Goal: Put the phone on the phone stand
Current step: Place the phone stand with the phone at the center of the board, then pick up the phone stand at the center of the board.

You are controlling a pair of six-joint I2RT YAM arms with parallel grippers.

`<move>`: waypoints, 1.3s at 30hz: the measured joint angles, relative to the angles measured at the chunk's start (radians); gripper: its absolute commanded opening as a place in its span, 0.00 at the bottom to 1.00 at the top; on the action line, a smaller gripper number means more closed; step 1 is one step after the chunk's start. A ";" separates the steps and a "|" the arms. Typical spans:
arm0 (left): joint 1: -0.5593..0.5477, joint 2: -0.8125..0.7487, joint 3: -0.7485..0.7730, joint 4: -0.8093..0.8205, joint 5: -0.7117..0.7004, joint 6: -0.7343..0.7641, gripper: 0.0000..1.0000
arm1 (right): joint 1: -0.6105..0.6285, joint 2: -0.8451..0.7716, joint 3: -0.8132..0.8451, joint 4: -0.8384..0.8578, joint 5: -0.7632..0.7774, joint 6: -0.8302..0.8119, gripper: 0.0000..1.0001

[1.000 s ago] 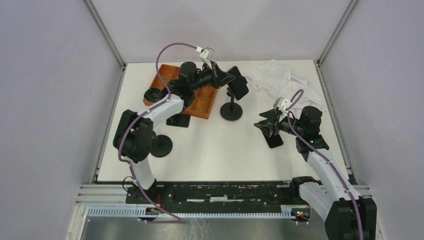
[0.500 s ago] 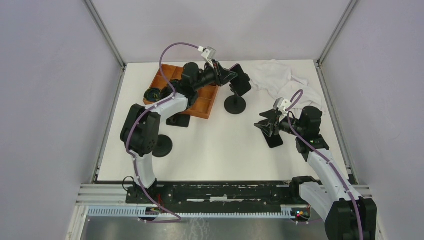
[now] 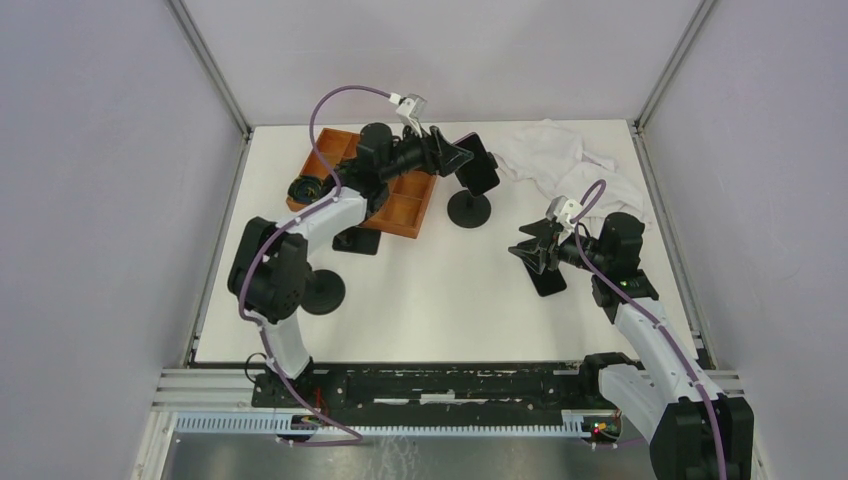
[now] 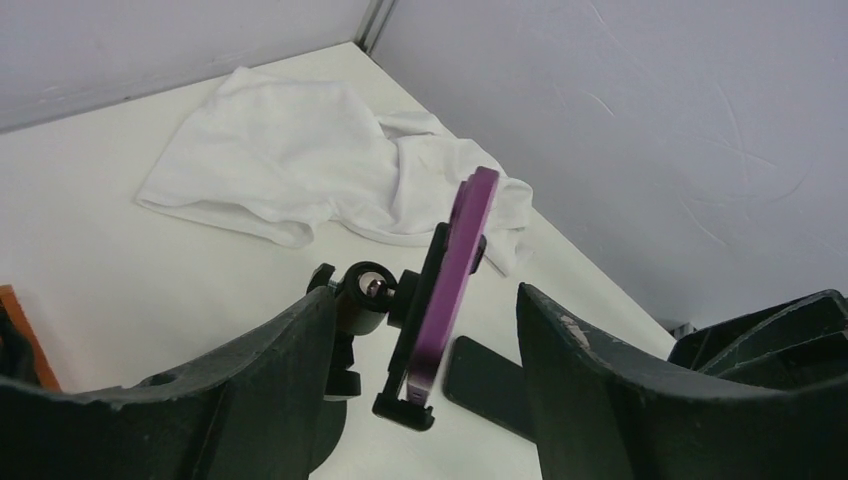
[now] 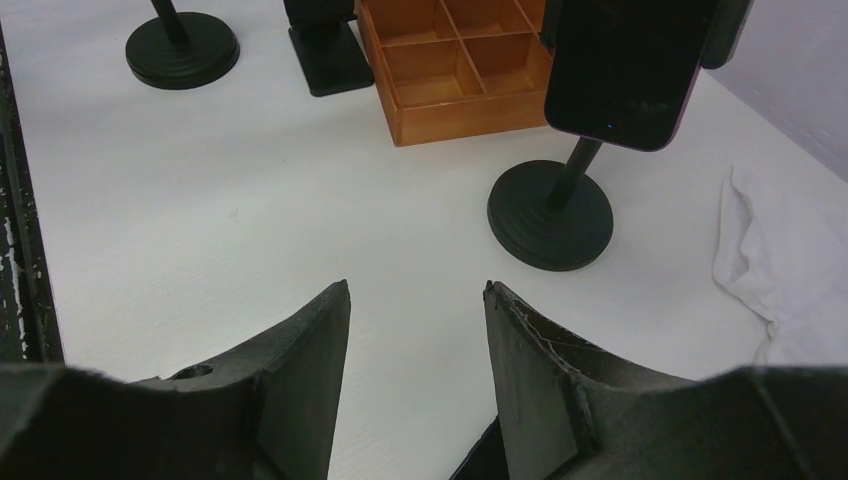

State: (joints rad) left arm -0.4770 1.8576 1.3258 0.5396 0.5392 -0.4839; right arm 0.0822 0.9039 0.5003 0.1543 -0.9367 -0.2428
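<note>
Checking in from the remote station. The phone (image 4: 452, 262) is sitting in the clamp of the phone stand (image 5: 550, 215), tilted, purple edge towards my left wrist cam, screen dark with one tiny lit dot near its lower edge. The stand is on the table (image 5: 250, 200) just beside the right-hand end of the wooden tray (image 5: 450, 70).

The left gripper (image 4: 420, 300) is spread open around the phone. There's a finger (image 4: 270, 380) on each side, with a gap showing on both, so it's not pinching anything.

The right gripper (image 5: 415, 295) is open too, with nothing between its fingers. It hangs over a flat black plate (image 3: 547, 281), well apart from the stand.

Containers: it's only the tray, which is divided into compartments. The ones I can see from the right wrist cam show bare wood. My left arm covers part of it from above. A round black thing (image 3: 305, 188) sits at its left end, and I can't tell if it's in the tray or beside it.

Also on the table are a white cloth (image 4: 290, 160) crumpled at the far right corner, a round-base stand (image 5: 182, 45) and a square base (image 5: 325, 45). I can't make out any writing or logos.
</note>
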 measured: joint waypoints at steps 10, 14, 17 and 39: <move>0.000 -0.183 -0.045 -0.154 -0.068 0.087 0.78 | 0.000 0.000 0.000 -0.012 0.004 -0.014 0.58; 0.000 -0.243 -0.062 -0.218 -0.109 0.111 0.78 | 0.000 -0.001 0.000 -0.014 0.006 -0.019 0.58; 0.000 -0.283 -0.066 -0.267 -0.141 0.116 0.78 | 0.000 -0.004 0.000 -0.014 0.010 -0.025 0.59; 0.005 -0.829 -0.246 -0.590 -0.384 0.187 1.00 | -0.002 -0.008 0.000 -0.051 0.042 -0.080 0.62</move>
State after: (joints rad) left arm -0.4725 1.0283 1.0801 -0.0502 0.1555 -0.2970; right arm 0.0803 0.8963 0.5003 0.1028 -0.8948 -0.3233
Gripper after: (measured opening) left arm 0.973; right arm 0.615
